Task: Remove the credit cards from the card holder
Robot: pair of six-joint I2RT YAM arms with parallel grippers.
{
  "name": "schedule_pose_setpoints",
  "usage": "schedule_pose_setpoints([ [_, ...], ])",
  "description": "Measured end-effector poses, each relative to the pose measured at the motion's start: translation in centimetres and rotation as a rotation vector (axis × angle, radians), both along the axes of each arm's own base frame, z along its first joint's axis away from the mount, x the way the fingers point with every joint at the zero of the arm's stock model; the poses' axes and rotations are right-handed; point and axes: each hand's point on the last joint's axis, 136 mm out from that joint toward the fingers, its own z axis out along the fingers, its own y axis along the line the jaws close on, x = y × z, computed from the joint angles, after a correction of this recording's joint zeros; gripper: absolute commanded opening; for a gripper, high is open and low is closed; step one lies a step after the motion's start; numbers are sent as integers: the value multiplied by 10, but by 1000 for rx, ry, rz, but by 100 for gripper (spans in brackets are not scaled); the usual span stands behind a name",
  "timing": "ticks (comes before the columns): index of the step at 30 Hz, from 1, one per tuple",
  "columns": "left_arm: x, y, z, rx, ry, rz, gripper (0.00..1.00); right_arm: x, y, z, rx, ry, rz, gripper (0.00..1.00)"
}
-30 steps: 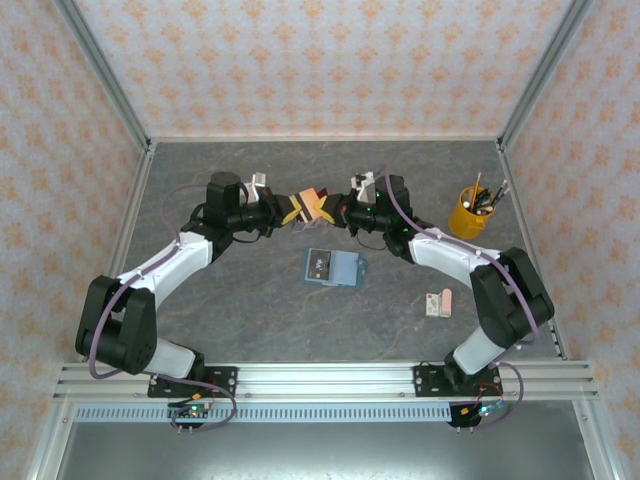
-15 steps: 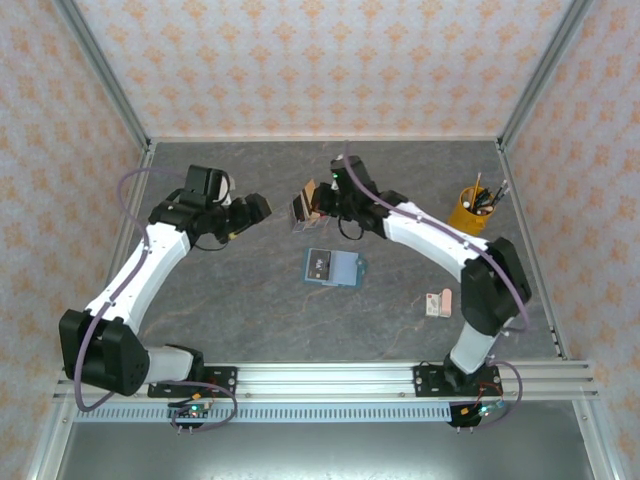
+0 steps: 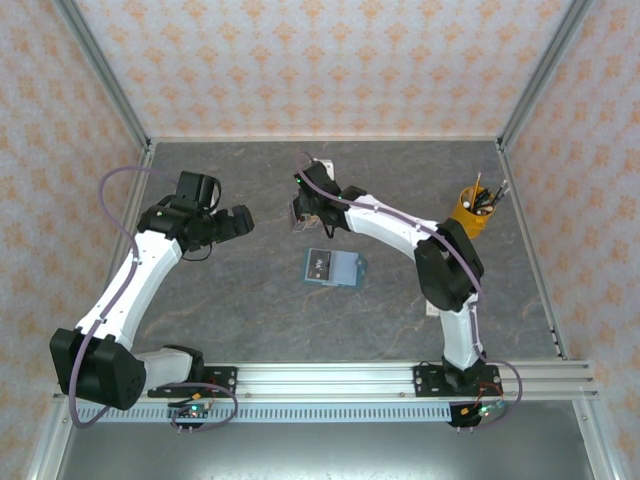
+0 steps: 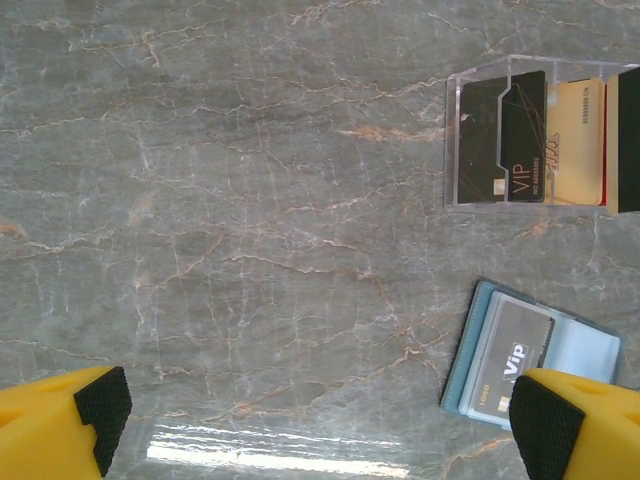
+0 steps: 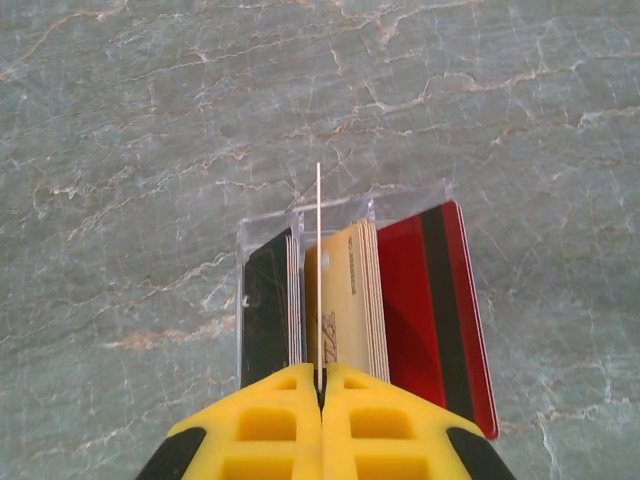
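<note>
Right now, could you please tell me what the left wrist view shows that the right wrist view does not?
The left wrist view adds the blue card holder lying open on the table with a grey VIP card in its pocket, and the left gripper open and empty. The right wrist view adds the right gripper shut on a thin card, seen edge-on, over the clear card box, plus the dark stripe on the red card. Both share that box with its black card and tan card.
</note>
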Motion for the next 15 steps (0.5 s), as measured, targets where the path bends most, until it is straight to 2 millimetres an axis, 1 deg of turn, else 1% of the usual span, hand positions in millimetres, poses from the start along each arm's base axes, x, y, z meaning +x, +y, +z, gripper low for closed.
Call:
schedule_pose_setpoints([
  [4,-2,0,-4,3,11,-1,100,6,2,-8,-27,-2,2,0],
  [11,-3,0,-6,7,18,-8,100,11,-3,-25,-63,13,-5,0],
  [15,-3,0,-7,11,19,-14,100,14,-4,-33,-71,22,-9,6],
])
